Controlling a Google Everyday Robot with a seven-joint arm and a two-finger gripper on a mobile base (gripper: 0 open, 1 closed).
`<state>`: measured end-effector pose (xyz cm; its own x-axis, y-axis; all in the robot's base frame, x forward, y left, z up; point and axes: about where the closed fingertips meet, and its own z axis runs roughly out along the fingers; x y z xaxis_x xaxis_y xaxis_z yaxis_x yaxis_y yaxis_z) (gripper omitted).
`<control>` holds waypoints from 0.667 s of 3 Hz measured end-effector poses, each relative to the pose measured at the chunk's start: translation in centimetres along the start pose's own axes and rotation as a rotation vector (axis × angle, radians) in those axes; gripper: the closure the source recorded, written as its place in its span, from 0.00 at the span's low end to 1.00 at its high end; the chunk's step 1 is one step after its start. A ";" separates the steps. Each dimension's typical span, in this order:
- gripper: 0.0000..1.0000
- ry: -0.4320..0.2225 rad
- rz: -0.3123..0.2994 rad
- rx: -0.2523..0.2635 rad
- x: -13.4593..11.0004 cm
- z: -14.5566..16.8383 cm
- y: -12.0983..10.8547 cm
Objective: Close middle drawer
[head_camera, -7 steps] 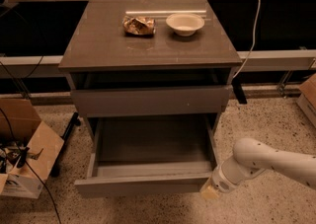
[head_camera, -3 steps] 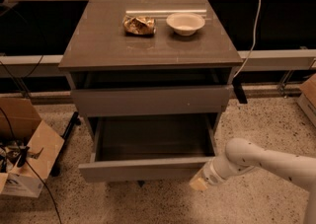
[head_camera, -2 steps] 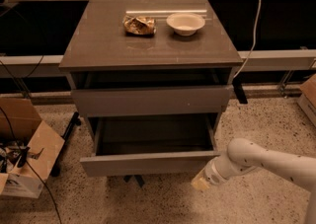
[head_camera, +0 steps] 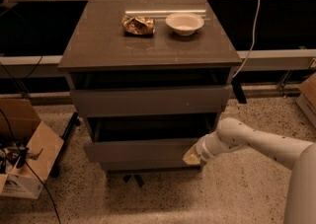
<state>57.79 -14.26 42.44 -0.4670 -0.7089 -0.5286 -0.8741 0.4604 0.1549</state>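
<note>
Middle drawer (head_camera: 140, 150): wide, shallow, grey-brown, with a flat handleless front panel; second of three in the dark grey-brown bench (head_camera: 108, 45). Standing out from the carcass by a short way, with a dark slot of the inside open above the panel's top edge. Not yet home, judging by that slot and by the panel sitting forward of the narrower-looking lowest drawer front (head_camera: 148, 165) beneath.

White end effector (head_camera: 191, 158) on the thick white arm (head_camera: 256, 141): low on the right, reaching in from the right edge of the view, tip against or just beside the right end of the panel. Open or closed: cannot tell.

Relation that matters: panel lying to the left of the end effector and just behind it, long axis running left to right across the view, travel straight back into the bench, away from the camera. Contact therefore at one end of that long axis, not at its middle.

Judged next: a push square to the panel, straight back, with no sideways drift along it. Judged risk: off-centre force skewing the drawer on its runners, or the tip slipping past the right corner.

Above, to be left alone: taller top drawer front (head_camera: 148, 100), with a tiny white speck and a dark gap over it. On the bench top, well apart from the contact: shallow cream bowl (head_camera: 184, 22) near a crumpled shiny wrapper (head_camera: 138, 24). At the left, an open cardboard box (head_camera: 29, 154) on the speckled floor (head_camera: 237, 193).
</note>
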 end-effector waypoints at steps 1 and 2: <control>1.00 -0.042 -0.053 0.057 -4.3 -0.8 -4.3; 1.00 -0.083 -0.104 0.117 -8.6 -1.8 -8.6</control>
<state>69.14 -13.10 47.16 -0.3578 -0.7115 -0.6048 -0.8934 0.4493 -0.0001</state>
